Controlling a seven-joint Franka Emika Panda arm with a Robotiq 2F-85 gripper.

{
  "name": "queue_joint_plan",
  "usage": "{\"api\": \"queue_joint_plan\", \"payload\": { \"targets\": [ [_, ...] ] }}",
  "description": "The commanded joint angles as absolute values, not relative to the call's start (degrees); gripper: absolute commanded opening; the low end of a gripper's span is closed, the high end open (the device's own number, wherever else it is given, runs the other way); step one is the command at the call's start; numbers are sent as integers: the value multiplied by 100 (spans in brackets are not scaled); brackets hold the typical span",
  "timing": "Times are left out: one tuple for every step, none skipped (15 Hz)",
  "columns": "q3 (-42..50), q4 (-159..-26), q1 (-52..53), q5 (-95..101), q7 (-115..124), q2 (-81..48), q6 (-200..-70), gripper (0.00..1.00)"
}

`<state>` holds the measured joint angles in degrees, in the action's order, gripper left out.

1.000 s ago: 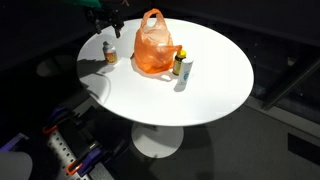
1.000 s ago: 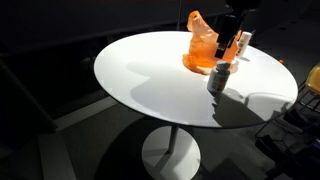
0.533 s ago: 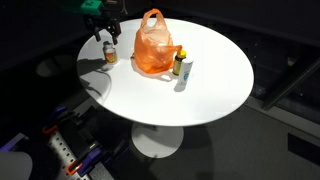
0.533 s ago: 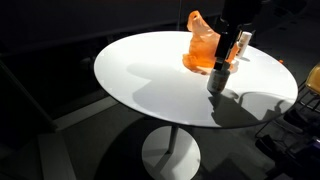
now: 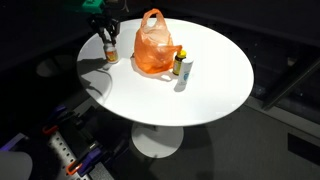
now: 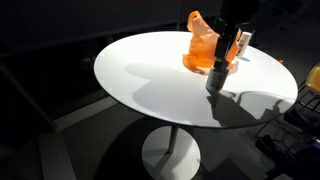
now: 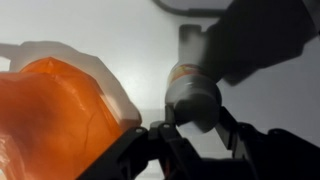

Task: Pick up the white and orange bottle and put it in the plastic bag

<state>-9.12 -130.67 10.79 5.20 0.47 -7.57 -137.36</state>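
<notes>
The white and orange bottle (image 5: 110, 55) stands upright near the table's edge, beside the orange plastic bag (image 5: 155, 45). My gripper (image 5: 109, 42) has come down over it from above and is shut on the bottle's top. In the wrist view the bottle's grey cap (image 7: 192, 95) sits between my two dark fingers, with my gripper (image 7: 198, 128) around it and the bag (image 7: 60, 110) close on the left. Seen from the opposite side, the bottle (image 6: 216, 84) stands in front of the bag (image 6: 203, 52) under my gripper (image 6: 221, 68).
A second bottle, dark with a yellow label and a yellow cap (image 5: 182, 68), stands on the far side of the bag from me. The round white table (image 5: 200, 95) has one central pedestal. Dark floor and equipment lie around it.
My gripper came down over the bottle and its jaws went from open to shut on the bottle's top. Bag and second bottle have not moved.
</notes>
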Motion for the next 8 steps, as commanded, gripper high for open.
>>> {"api": "queue_joint_plan", "payload": {
  "targets": [
    [-900, -12794, 1035, 488, 78, -589, -13317, 19],
    [-891, -12741, 1017, 477, 67, -535, -13247, 19],
    [-865, -12659, 988, 495, 78, -465, -13131, 19],
    [-837, -12569, 957, 485, 68, -413, -13014, 19],
    [-796, -12471, 919, 493, 69, -344, -12896, 19],
    [-759, -12379, 881, 497, 65, -290, -12775, 19],
    [-715, -12284, 834, 529, 84, -226, -12670, 19],
    [-663, -12183, 773, 552, 95, -166, -12576, 19]
  ]
}}
